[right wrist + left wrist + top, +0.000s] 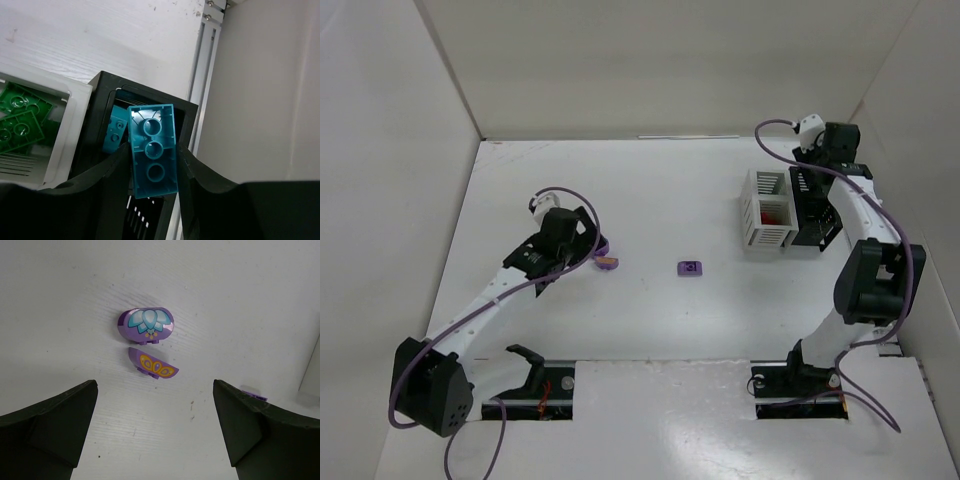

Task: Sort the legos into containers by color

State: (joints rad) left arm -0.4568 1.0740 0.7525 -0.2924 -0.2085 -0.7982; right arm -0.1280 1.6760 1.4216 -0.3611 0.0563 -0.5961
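Observation:
My right gripper [154, 156] is shut on a teal brick [152, 150], held underside up over the black bin [100, 82]. Another teal brick [116, 131] lies inside that bin. The white bin [67, 125] beside it holds green bricks [20, 120]; a red brick [773, 212] also shows inside it in the top view. My left gripper [155, 435] is open and empty above the table, just short of two purple pieces: an oval one with a teal flower [146, 325] and a half-round one with orange marks [152, 366]. A purple brick [690, 267] lies mid-table.
The white bin [767, 210] and black bin [812, 212] stand side by side at the back right, close to the right wall [260, 75]. My right gripper [810, 172] hangs over the black bin. My left gripper [590, 245] is left of centre.

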